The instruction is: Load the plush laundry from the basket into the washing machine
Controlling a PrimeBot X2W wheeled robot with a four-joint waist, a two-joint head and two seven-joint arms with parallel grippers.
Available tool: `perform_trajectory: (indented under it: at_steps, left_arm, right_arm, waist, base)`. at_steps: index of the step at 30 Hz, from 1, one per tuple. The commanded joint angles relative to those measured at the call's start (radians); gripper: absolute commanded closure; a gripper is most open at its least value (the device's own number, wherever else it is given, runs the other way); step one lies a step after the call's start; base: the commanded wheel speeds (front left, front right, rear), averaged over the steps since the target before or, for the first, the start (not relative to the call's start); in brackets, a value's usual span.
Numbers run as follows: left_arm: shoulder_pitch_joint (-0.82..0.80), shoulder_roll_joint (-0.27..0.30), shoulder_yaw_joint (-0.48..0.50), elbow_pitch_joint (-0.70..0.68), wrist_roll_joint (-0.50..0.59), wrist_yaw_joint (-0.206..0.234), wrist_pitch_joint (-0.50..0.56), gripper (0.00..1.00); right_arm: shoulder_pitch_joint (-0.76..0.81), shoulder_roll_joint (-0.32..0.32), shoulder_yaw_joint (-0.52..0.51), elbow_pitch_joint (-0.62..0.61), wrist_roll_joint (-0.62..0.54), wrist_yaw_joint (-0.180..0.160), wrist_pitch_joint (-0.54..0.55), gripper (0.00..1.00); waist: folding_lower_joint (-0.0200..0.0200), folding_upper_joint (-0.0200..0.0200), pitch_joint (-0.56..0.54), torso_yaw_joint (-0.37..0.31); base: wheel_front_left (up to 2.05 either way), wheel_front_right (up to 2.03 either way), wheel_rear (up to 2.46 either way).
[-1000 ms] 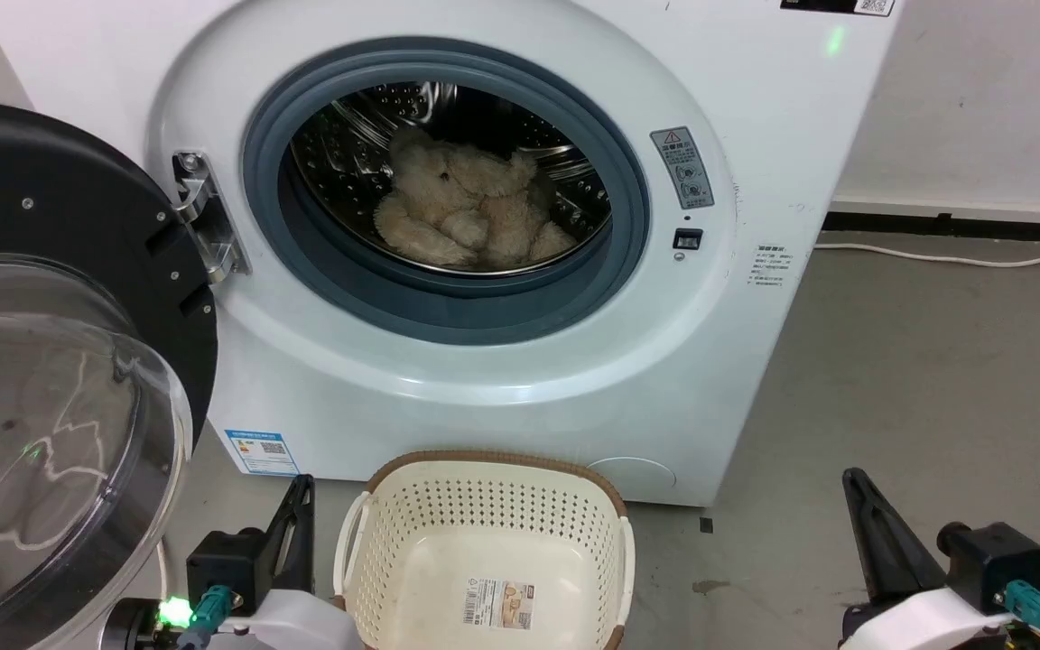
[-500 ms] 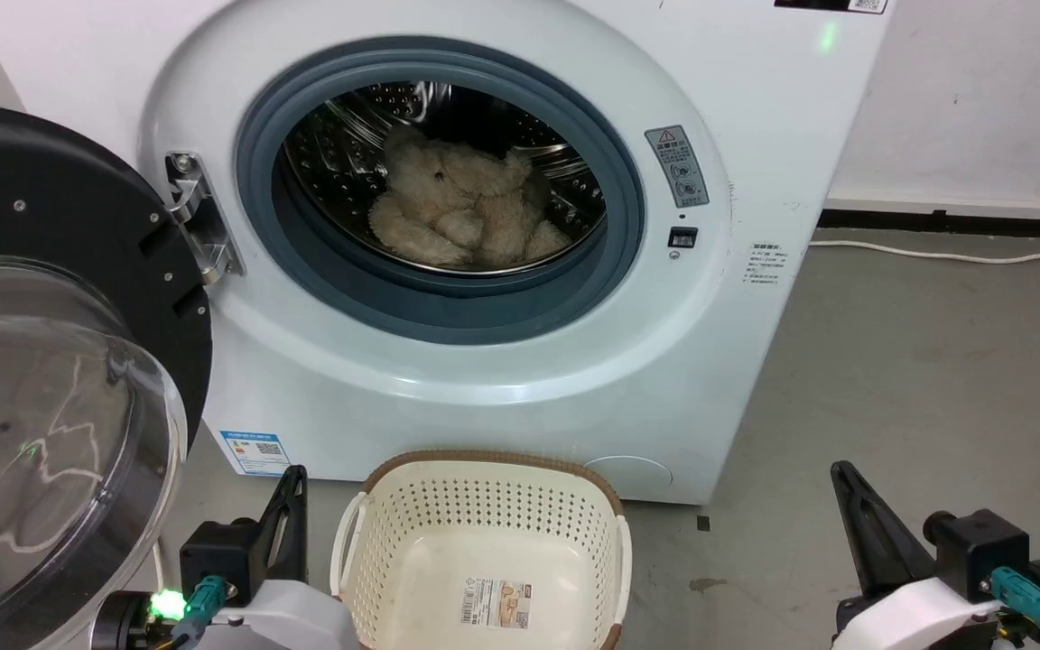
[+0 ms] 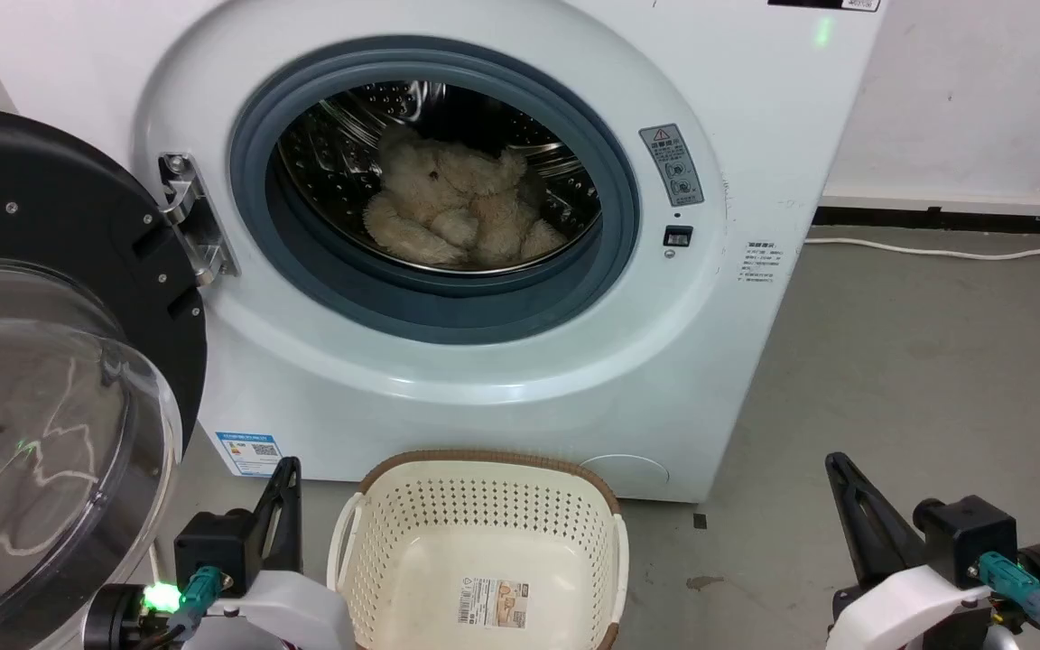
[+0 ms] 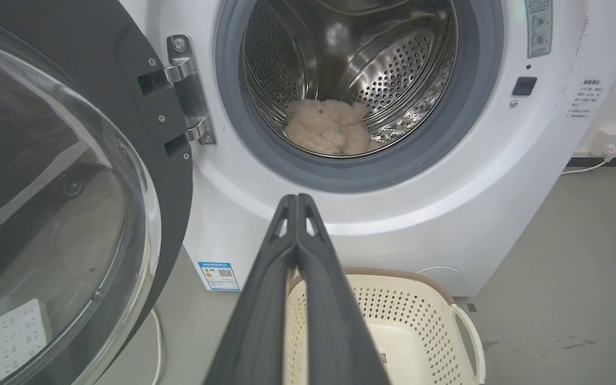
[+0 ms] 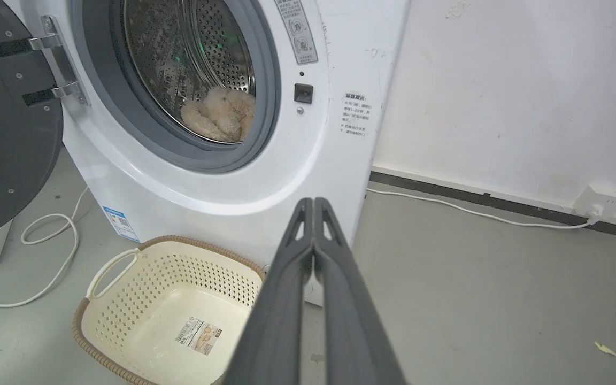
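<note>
The plush laundry [image 3: 461, 212] sits slumped on the drum floor inside the washing machine [image 3: 484, 379], head up toward the drum's back, legs toward the opening. The left gripper [image 3: 286, 468] and right gripper [image 3: 834, 462], fingers pressed together and empty, hang low before the machine, well apart from the plush, either side of the basket [image 3: 484, 506]. Since a second ago the camera and both grippers have drifted slightly.
</note>
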Motion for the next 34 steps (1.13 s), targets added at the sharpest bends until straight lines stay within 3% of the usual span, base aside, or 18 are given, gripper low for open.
perform_trajectory:
  at_steps: [1, 34]
  left_arm:
    - [-0.016, -0.002, 0.006, -0.01, 0.01, -0.005, 0.005, 1.0]
    - [-0.016, -0.002, 0.006, -0.011, 0.01, -0.005, 0.006, 1.0]
  right_arm:
    - [-0.015, 0.005, 0.002, -0.007, -0.012, 0.001, 0.004, 1.0]
    - [-0.015, 0.005, 0.002, -0.007, -0.012, 0.001, 0.005, 1.0]
  waist:
    - [0.0, 0.0, 0.0, 0.0]
    - [0.0, 0.0, 0.0, -0.001]
  base:
    - [0.0, 0.0, 0.0]
    - [0.0, 0.0, 0.0]
